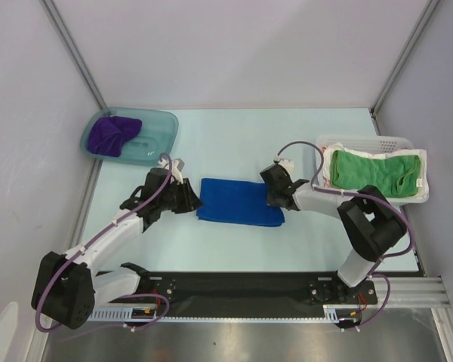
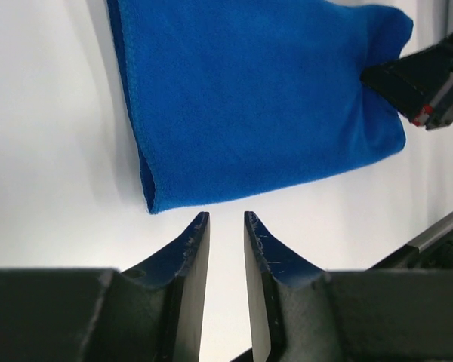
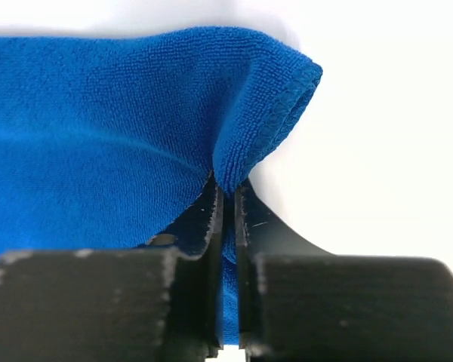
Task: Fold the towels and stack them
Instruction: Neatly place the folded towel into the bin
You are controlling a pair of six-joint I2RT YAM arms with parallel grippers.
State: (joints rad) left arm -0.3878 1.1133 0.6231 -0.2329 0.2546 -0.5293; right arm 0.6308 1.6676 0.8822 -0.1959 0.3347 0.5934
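Presently the blue towel (image 1: 240,202) lies flat at mid-counter (image 1: 234,143), apparently doubled over, though its lower layers are hidden. At its right edge the right claw (image 3: 228,192) pinches the cloth, likely to lift it for a fold. Just short of the left near corner the left claw (image 2: 226,226) stands narrowly parted and empty, probably lining up a matching grip. Far left, the purple towel (image 1: 113,134) sits bunched in the tub (image 1: 160,124). At right, the green towel (image 1: 374,170) fills the basket (image 1: 366,141). How either of these is folded is unclear.
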